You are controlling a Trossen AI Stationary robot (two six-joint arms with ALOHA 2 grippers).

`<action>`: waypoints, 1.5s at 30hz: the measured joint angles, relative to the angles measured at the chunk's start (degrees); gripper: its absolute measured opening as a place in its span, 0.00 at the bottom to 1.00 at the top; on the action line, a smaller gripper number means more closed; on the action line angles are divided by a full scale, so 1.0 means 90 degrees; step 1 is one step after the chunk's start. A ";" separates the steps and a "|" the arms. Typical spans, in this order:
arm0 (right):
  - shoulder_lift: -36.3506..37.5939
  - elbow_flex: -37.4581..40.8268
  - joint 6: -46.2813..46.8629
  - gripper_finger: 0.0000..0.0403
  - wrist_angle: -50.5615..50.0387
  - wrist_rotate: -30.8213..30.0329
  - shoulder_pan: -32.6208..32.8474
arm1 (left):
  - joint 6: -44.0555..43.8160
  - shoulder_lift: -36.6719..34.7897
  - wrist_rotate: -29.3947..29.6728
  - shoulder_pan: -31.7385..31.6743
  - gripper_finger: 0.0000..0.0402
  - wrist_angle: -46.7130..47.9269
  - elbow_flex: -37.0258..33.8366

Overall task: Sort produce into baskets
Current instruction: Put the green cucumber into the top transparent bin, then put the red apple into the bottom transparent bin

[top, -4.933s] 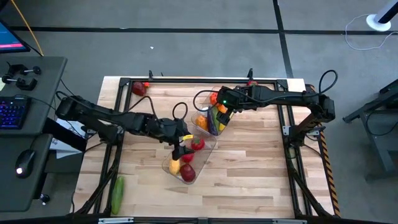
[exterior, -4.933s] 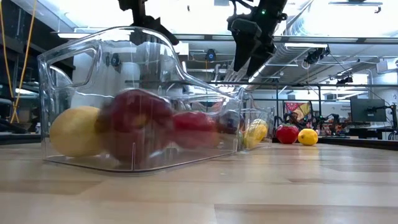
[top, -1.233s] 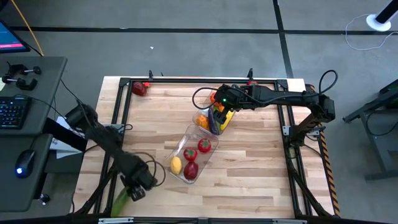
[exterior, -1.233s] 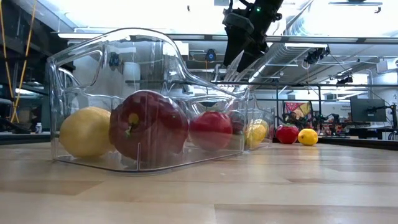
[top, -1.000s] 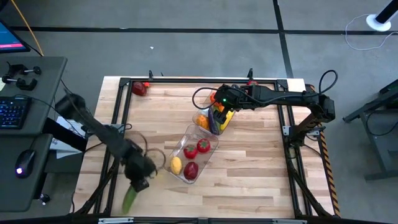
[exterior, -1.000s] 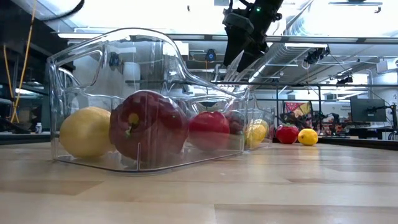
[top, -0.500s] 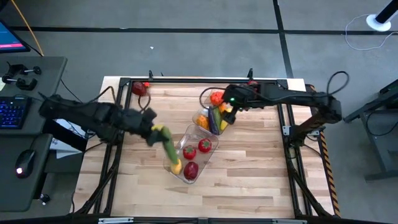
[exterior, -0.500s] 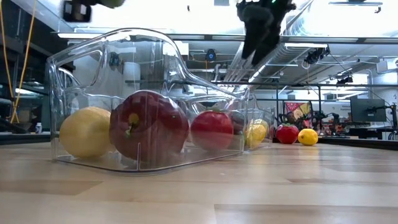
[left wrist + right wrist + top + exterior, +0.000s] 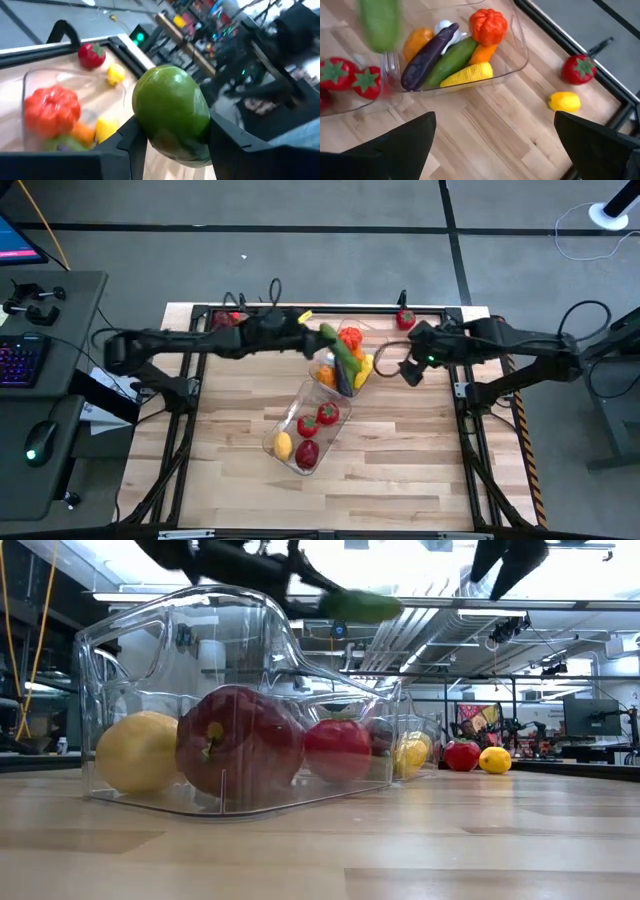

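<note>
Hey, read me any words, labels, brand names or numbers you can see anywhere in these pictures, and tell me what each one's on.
No readable text in any view.
The produce and the clear baskets carry no labels.
The screens and colourful sign in the room behind the table, seen from the low view, are too small and blurred to read.

A wooden table (image 9: pixel 400 450) carries a black frame (image 9: pixel 197 340). At far left stands a desk (image 9: pixel 60 410) with keyboard (image 9: pixel 22 362) and mouse (image 9: pixel 40 440).

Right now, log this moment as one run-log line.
left gripper: shut on green cucumber, above far basket | right gripper: open, empty, right of far basket | near basket: lemon, tomatoes, apple
</note>
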State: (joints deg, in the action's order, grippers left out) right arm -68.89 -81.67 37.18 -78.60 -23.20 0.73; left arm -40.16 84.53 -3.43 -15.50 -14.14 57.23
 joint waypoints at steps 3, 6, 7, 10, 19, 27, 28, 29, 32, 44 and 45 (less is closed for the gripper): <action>0.0168 0.0000 0.0607 0.99 -0.0213 -0.0297 0.0392 | -0.0140 0.0598 -0.0285 -0.0230 0.36 -0.0907 -0.0001; 0.0205 0.0000 0.1035 0.99 -0.0355 -0.0544 0.0725 | -0.0029 0.1014 -0.0589 -0.0351 0.38 -0.1462 -0.0002; 0.0203 0.0000 0.1146 0.99 -0.0406 -0.0612 0.0822 | 0.0048 0.1114 -0.0647 -0.0372 0.39 -0.1502 0.0000; 0.0163 0.0000 0.1378 0.99 -0.0533 -0.0808 0.1052 | 0.0480 0.1371 -0.0737 -0.0410 0.43 -0.1405 0.0070; 0.0113 0.0000 0.1509 0.99 -0.0579 -0.1195 0.1229 | 0.2378 0.1675 -0.0729 -0.0354 0.61 -0.0096 0.1013; 0.0113 0.0000 0.1509 0.99 -0.0581 -0.1195 0.1229 | 0.3368 0.1671 -0.0727 -0.0360 0.71 0.1464 0.1951; 0.0113 0.0000 0.1509 0.99 -0.0579 -0.1195 0.1229 | 0.3486 0.1656 -0.0726 -0.0363 0.72 0.1742 0.2082; 0.0113 0.0000 0.1509 0.99 -0.0579 -0.1193 0.1229 | 0.3615 0.1637 -0.0724 -0.0374 0.72 0.2061 0.2213; 0.0113 0.0000 0.1500 0.99 -0.0580 -0.1193 0.1228 | 0.3971 0.1562 -0.0689 -0.0416 0.72 0.3011 0.2571; 0.0113 0.0000 0.1416 0.99 -0.0584 -0.1475 0.1228 | 0.4290 0.1017 0.2882 -0.0979 0.72 0.6615 0.2864; 0.0113 0.0000 0.1414 0.99 -0.0584 -0.1505 0.1226 | 0.4068 0.1015 0.3223 -0.1092 0.72 0.6833 0.2838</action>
State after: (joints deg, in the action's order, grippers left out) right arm -67.88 -81.67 49.91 -83.86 -36.75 11.77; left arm -3.55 93.66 25.57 -25.33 47.35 82.78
